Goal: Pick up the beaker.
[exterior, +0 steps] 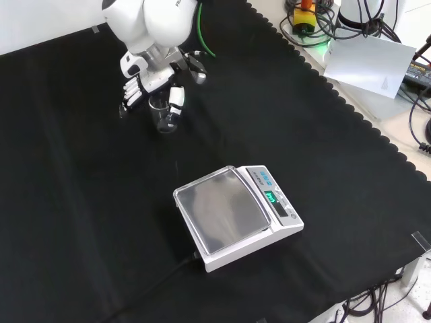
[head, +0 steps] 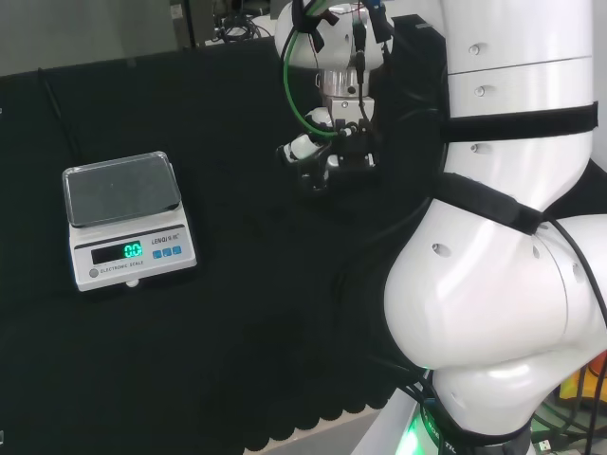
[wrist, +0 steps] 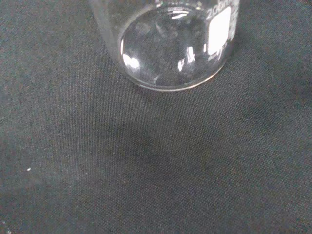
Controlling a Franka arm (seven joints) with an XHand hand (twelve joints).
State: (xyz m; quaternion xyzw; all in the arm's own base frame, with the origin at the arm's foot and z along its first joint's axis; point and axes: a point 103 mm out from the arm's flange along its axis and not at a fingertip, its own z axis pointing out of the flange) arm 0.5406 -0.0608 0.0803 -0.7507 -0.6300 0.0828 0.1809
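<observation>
A clear glass beaker (exterior: 161,116) is at the far left of the cloth in the front view, upright between the parts of my hand (exterior: 149,82). The thumb (exterior: 176,101) lies against its right side and the curled fingers (exterior: 131,91) are at its left. In the wrist view the beaker (wrist: 170,48) is close, with a round base and a white label patch. I cannot tell whether its base touches the cloth. In the head view the hand (head: 318,156) hangs under the wrist at the upper middle, and the glass is hard to make out there.
A white electronic scale (exterior: 232,212) with a steel pan stands in the middle of the front view, well in front of the beaker. In the head view the scale (head: 123,218) is at the left. The arm's large white links (head: 503,237) take up that view's right side.
</observation>
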